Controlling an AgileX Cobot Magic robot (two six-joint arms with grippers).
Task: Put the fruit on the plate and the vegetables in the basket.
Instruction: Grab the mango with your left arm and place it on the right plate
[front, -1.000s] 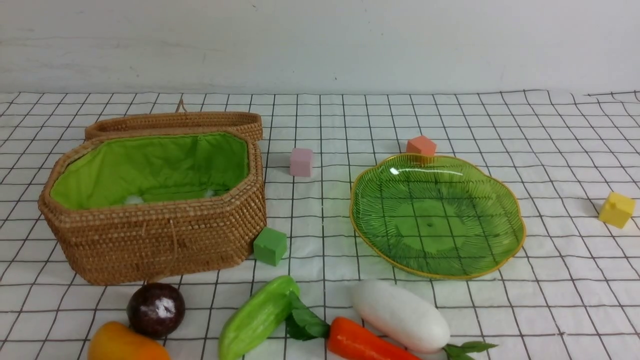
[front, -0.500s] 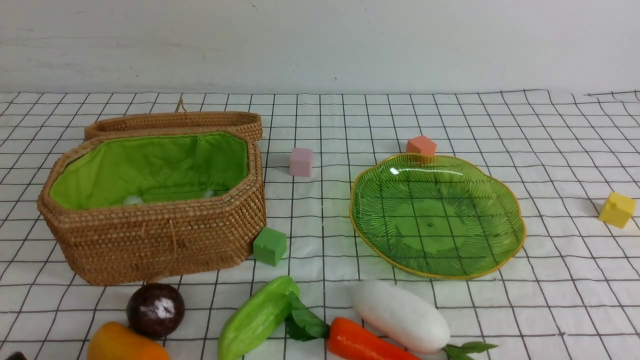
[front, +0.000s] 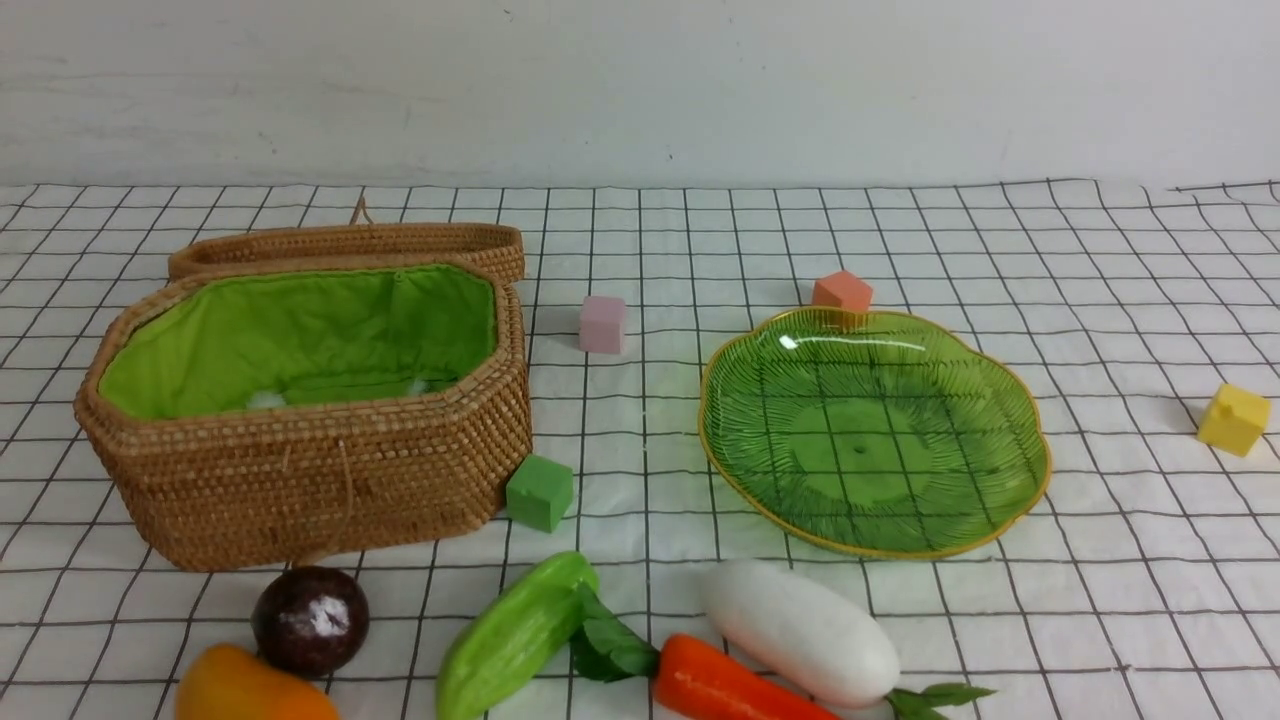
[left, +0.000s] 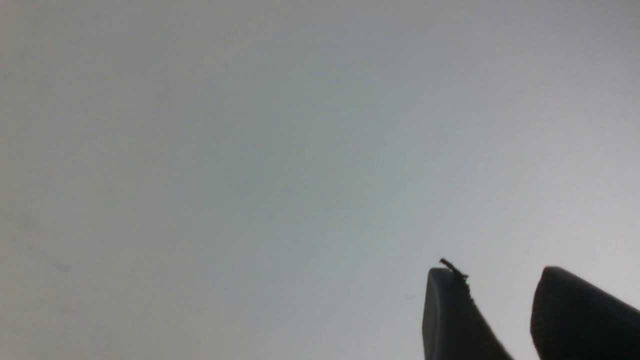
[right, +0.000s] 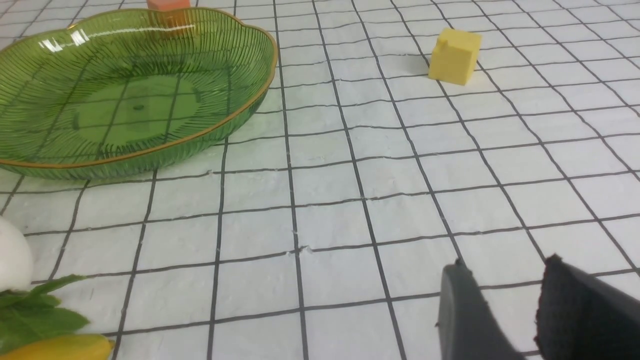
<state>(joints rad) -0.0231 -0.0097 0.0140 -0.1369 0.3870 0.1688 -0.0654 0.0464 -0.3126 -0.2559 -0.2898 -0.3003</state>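
Two fruit pieces lie at the near left of the checked cloth (front: 1100, 600): the mango (front: 250, 690), cut by the frame's lower edge, and the purple ball (front: 310, 618) just beyond it, close to the front wall of the basket (front: 300, 480). The basket stands open, green lining showing, with its lid (front: 350, 245) right behind it. A green cube (front: 540, 492) sits beside the basket's right corner. In front of that cube the cucumber (front: 510, 635) lies slanted, its far end against the leaves of the carrot (front: 730, 685), and the radish (front: 800, 630) lies just right of the carrot. A pink cube (front: 603, 324) stands farther back, between basket and plate (front: 870, 430). The plate is bare, with an orange cube (front: 842, 291) at its far rim and a yellow cube (front: 1233, 420) well to its right. The left gripper (left: 495, 270) points at a blank grey surface, its jaws parted with nothing between them. The right gripper (right: 505, 263) hangs low over the cloth, aimed past the plate's near side toward the yellow cube, its jaws likewise apart and gripping nothing
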